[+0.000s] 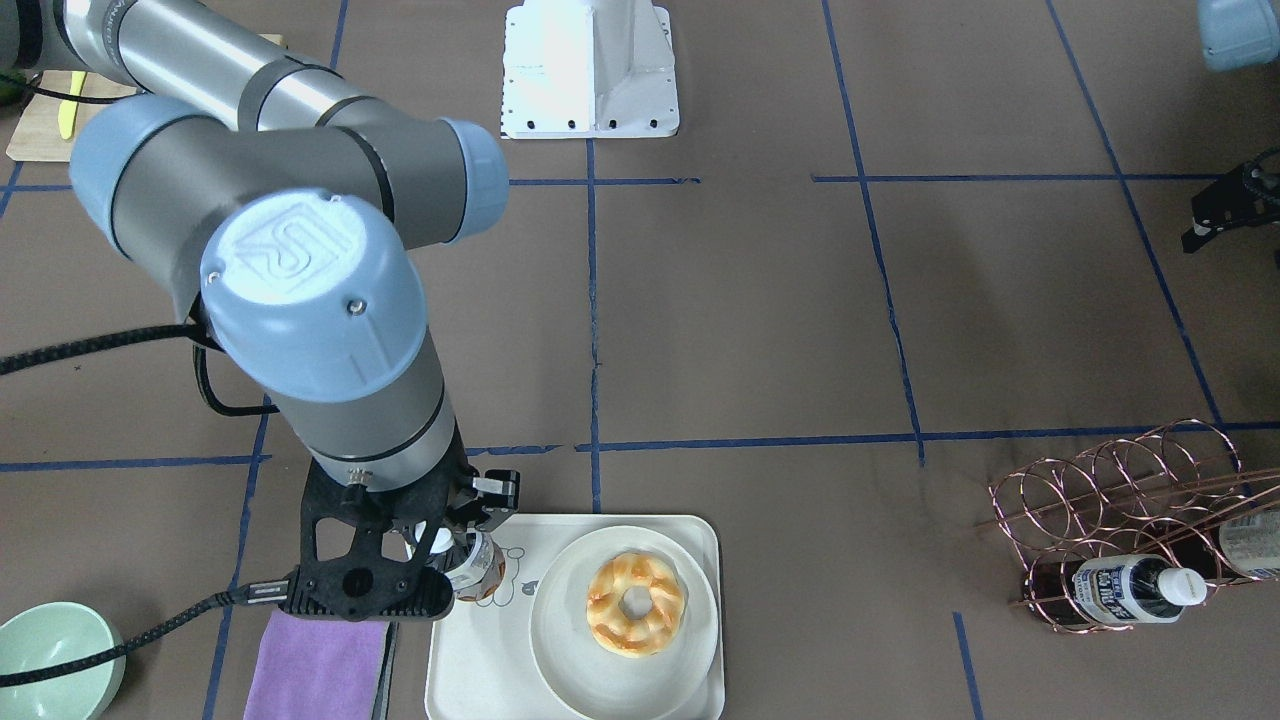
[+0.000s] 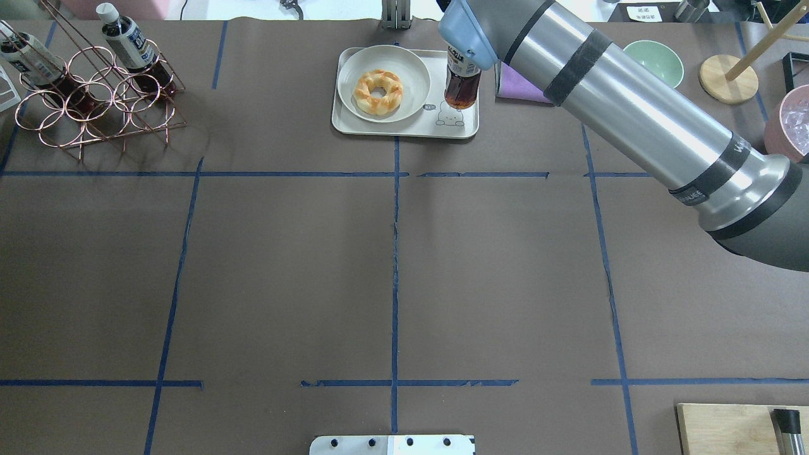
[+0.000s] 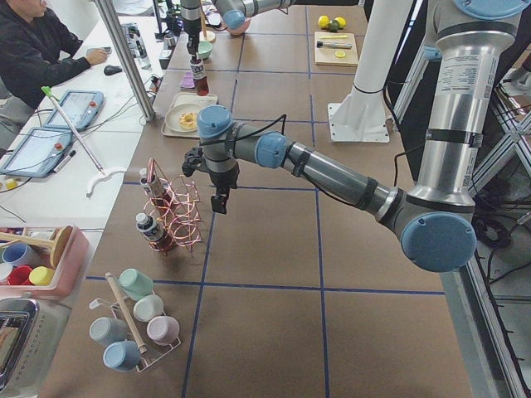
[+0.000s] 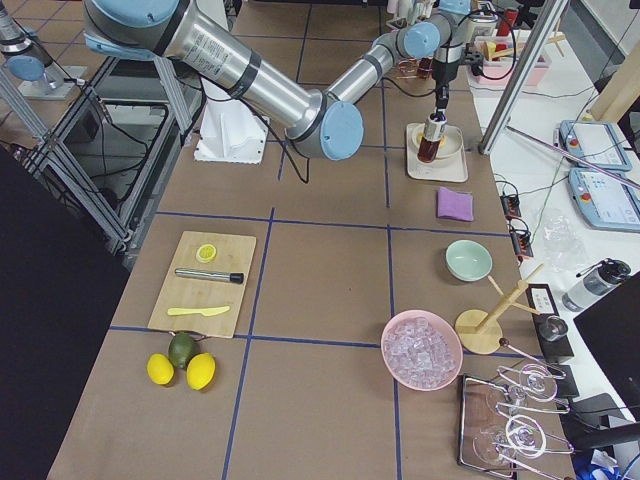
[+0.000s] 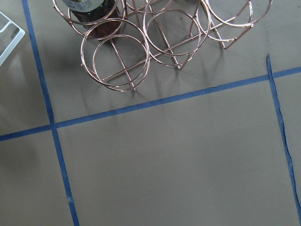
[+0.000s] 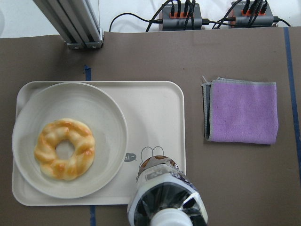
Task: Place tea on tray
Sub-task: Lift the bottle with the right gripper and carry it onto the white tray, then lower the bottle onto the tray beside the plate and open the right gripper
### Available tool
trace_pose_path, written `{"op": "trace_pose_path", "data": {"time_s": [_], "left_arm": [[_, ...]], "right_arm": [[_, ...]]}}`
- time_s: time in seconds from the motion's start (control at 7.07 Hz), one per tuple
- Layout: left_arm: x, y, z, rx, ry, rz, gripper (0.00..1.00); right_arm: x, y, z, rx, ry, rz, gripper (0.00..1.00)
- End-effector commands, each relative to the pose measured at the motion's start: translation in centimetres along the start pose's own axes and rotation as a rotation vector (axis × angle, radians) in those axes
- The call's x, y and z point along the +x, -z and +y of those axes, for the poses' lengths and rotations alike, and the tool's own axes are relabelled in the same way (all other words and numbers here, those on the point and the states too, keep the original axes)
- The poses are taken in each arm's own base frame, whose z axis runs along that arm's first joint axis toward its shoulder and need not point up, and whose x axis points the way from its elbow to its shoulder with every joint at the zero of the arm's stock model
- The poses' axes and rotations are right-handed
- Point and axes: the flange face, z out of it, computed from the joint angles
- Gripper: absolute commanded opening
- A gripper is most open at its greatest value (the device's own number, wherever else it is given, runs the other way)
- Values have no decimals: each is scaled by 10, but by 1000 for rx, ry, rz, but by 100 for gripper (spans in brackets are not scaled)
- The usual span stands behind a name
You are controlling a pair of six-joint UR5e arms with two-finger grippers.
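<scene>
Right gripper (image 1: 447, 548) clamped on tea bottle (image 2: 461, 85) neck, upright over tray (image 2: 379, 129) corner with rabbit drawing, beside plate (image 2: 414, 77). Left gripper (image 1: 1228, 208): opening can't tell.

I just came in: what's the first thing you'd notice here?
The big right arm's hand grips a tea bottle by its top, over the rabbit-drawing corner of the tray. Beside it, a twisted doughnut sits on a round plate on that tray. A copper wire rack at far left holds more bottles.
</scene>
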Motion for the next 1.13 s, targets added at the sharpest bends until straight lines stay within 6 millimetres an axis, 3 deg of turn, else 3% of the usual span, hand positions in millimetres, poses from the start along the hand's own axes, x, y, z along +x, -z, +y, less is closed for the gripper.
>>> {"op": "trace_pose_path", "data": {"time_s": [0.0,0.28,0.71,0.99], "left_arm": [[0,4,0,6,0,1,100],[-1,4,1,6,-1,0,100],[-1,4,1,6,-1,2,100],[-1,4,1,6,-1,0,100]], "right_arm": [[3,-13,-12,-1,0,0,0],[-6,-12,-19,10,8,-14,0],[-7,-30,-29,22,21,-28,0],[-7,-31,-30,24,23,-30,0]]}}
